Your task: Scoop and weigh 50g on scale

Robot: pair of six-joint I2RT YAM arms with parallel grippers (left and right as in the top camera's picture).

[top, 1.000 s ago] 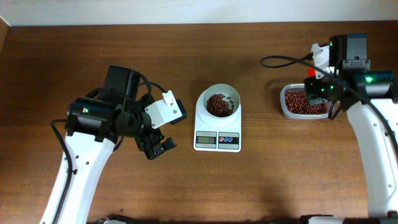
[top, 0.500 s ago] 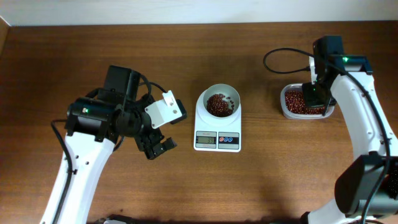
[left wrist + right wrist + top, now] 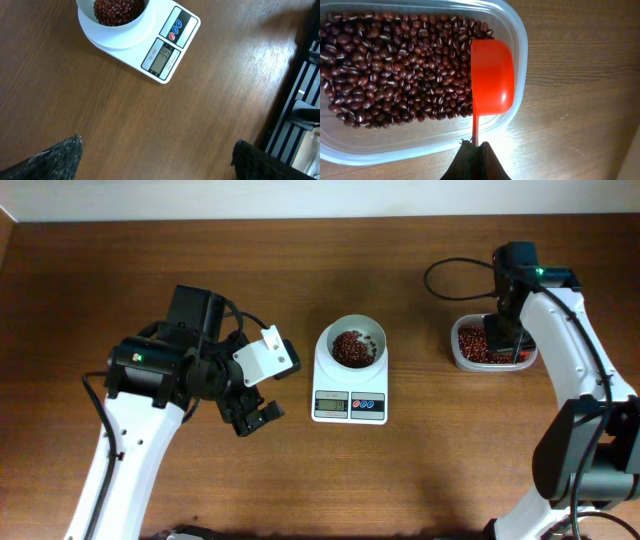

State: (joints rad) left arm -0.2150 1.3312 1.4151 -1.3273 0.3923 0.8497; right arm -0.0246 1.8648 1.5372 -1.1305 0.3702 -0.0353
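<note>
— How does the right gripper [image 3: 475, 159] stand?

— Its jaws are pinched tight together on the thin handle [image 3: 474, 125] of a red scoop [image 3: 492, 82]. The scoop reaches straight out ahead of the fingertips. It lies over one end of a clear container [image 3: 519, 40].

— And the beans [image 3: 390, 65]?

— Most of them lie in that container, ahead of the right gripper and to the left of the scoop as the wrist camera sees it. The scoop's red face shows no beans on it. In the overhead view a smaller heap fills the round white bowl [image 3: 378, 335] on the scale [image 3: 350, 395].

— Where is the scale from each gripper?

— It sits between the two. It is well apart from the right gripper, off on the side toward the other arm. It is near the left gripper [image 3: 156, 150], out ahead of the fingertips, and touches neither finger.

— What is the left gripper doing?

— It is spread wide with nothing between its fingers [image 3: 55, 157], and it hovers over the bare wooden table [image 3: 225, 100]. From its wrist camera the scale's display [image 3: 161, 57] and round buttons [image 3: 176, 29] are on the side nearer the gripper. The bowl is beyond them. The digits on the display look like 39.
</note>
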